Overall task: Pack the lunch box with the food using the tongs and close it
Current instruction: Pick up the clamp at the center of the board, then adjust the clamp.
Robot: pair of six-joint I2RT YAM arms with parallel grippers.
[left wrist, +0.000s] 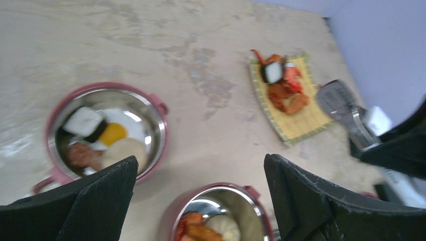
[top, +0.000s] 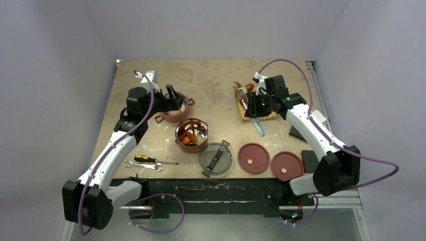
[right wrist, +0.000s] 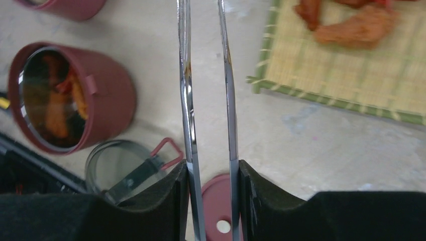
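Table (top: 211, 80), tan and stained, carries everything. Left arm (top: 113, 150) reaches to the far left, and we see the left gripper (left wrist: 200, 159) above the far bowl (top: 173, 119) in the top view, jaws spread wide with nothing between them. Right arm (top: 311, 125) reaches toward the far right. The right gripper (right wrist: 211, 186) is pressed in on the tongs (right wrist: 185, 100), one pad on each thin arm, with a gap between the two arms.

Mat (left wrist: 301, 120), yellow woven, lies at the far right. Near bowl (right wrist: 108, 95) stands mid-table, apart from the far bowl, and both are uncovered. Two disc lids (top: 253, 157) lie flat side by side at the near right. Top lid (top: 216, 158), dark and see-through, lies just left of them, near the near bowl.

The tongs run from the gripper toward the mat, joined end sticking out on the near side. The tips end by the mat's edge, and we cannot tell whether they touch anything. Screwdriver (top: 150, 160) and wrench (top: 143, 164) lie together at the near left.

Food:
- The far bowl holds an egg (left wrist: 113, 133), a bun (left wrist: 125, 150), a white cube (left wrist: 83, 120) and a brown chunk (left wrist: 80, 155).
- The near bowl holds orange pieces (right wrist: 58, 100).
- Orange and red chunks (left wrist: 284, 93) sit at the mat's far end.
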